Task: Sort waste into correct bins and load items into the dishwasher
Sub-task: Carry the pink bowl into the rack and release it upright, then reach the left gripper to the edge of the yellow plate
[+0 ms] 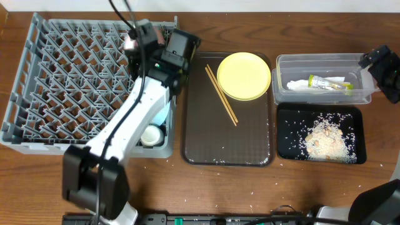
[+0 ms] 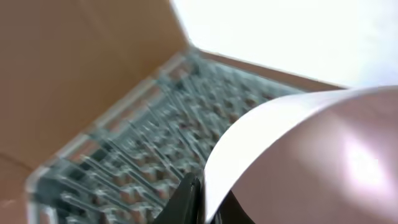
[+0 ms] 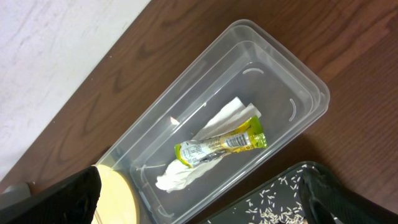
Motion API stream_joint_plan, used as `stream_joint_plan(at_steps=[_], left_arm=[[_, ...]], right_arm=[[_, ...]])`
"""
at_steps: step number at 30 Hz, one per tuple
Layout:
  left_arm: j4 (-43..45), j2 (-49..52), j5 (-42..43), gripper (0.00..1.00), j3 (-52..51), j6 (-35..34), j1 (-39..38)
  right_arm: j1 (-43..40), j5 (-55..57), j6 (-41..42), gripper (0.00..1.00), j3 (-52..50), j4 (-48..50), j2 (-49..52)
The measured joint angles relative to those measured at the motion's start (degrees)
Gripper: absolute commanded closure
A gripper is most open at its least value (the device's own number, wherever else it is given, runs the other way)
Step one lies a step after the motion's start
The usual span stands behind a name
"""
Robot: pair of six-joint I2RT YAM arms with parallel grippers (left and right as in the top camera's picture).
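Over the dish rack's (image 1: pixel 62 75) right edge, our left gripper (image 1: pixel 142 42) pinches the white bowl (image 2: pixel 311 155) by its rim, pegs beneath and leftward. Right gripper (image 3: pixel 205 208) hangs open above the clear tub (image 3: pixel 298 81). 2 chopsticks (image 1: pixel 221 95) lie diagonally, nearer our left arm.

One dish rack (image 1: pixel 62 75) at nine o'clock. One brown tray (image 1: pixel 212 140) in the middle, with one yellow plate (image 1: pixel 244 75) and two chopsticks (image 1: pixel 222 95). Two bins at three o'clock: one clear tub (image 1: pixel 319 58), one black tray (image 1: pixel 282 147). One wrapper (image 1: pixel 328 83), one napkin (image 1: pixel 295 85), one heap of rice (image 1: pixel 325 139). One cup (image 1: pixel 150 135), one blue bowl (image 1: pixel 164 116), one white bowl (image 2: pixel 311 162).
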Motion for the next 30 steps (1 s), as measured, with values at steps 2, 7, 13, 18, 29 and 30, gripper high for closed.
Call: stream_joint_plan(at_steps=[2,7,13,18,29,30], left_arm=[[2.8,2.8,-5.5,0.93,-0.1,2.0,1.2],[9.4,10.3,-13.0,0.93,-0.1,7.5,2.6],[13.0,17.9,-20.5,0.93,-0.1,12.7,2.6],[12.3,19.3,-24.0,0.93,-0.1,13.9,2.4],[6.1,19.3,-17.5,0.9,-0.1,14.6,-2.5],[6.1,19.3,-16.0,0.83,-0.2,14.6,-2.6]], right_arm=[[0.0,0.0,0.0,0.01,0.0,0.0,0.0],[0.0,0.0,0.0,0.01,0.0,0.0,0.0],[0.0,0.0,0.0,0.01,0.0,0.0,0.0],[0.0,0.0,0.0,0.01,0.0,0.0,0.0],[0.0,0.0,0.0,0.01,0.0,0.0,0.0],[0.0,0.0,0.0,0.01,0.0,0.0,0.0]])
